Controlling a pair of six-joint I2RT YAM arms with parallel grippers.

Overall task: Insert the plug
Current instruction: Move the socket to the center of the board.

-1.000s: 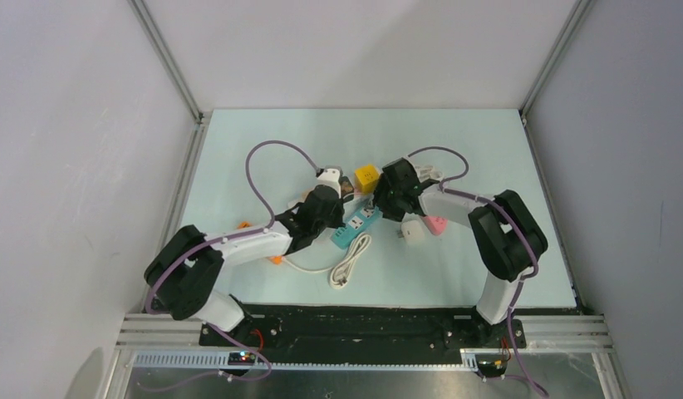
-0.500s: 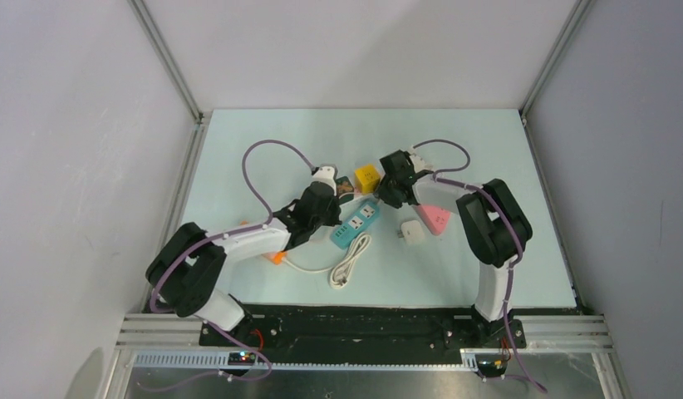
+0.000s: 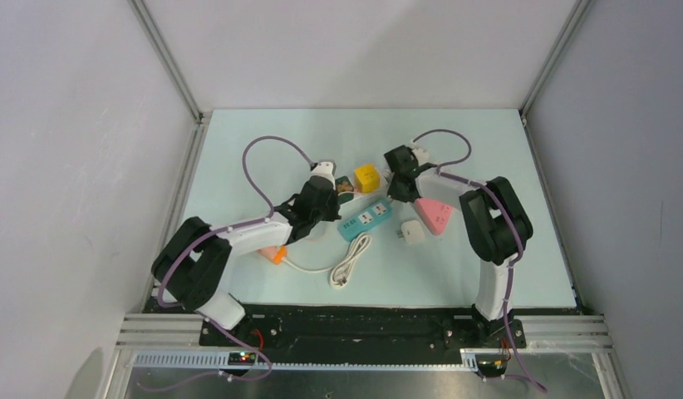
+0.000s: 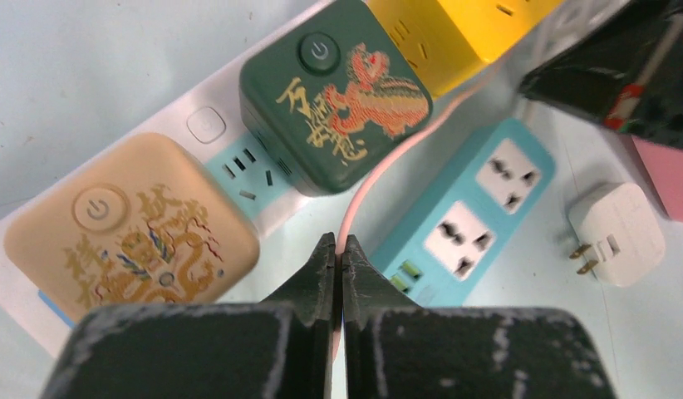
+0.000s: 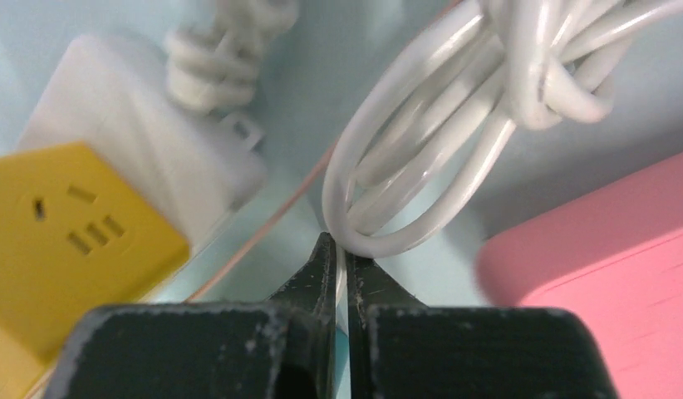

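A white two-prong plug (image 3: 413,233) (image 4: 621,231) lies loose on the table beside a teal power strip (image 3: 367,219) (image 4: 479,216) whose sockets face up. My left gripper (image 3: 336,207) (image 4: 338,249) is shut on a thin pink cable (image 4: 380,179) just left of the teal strip. My right gripper (image 3: 402,199) (image 5: 341,253) is shut on one loop of a bundled white cable (image 5: 438,158), between a yellow cube socket (image 3: 367,176) (image 5: 64,224) and a pink unit (image 3: 434,214) (image 5: 604,266).
A white power strip (image 4: 180,125) carries a beige cube (image 4: 130,229) and a green cube (image 4: 338,91), both with dragon prints. A coiled white cord (image 3: 348,264) lies near the front. An orange piece (image 3: 277,256) sits under the left arm. Grey walls enclose the table.
My right gripper has closed on the white cable after moving toward the back of the table. The teal strip shifted slightly. The left arm barely moved.
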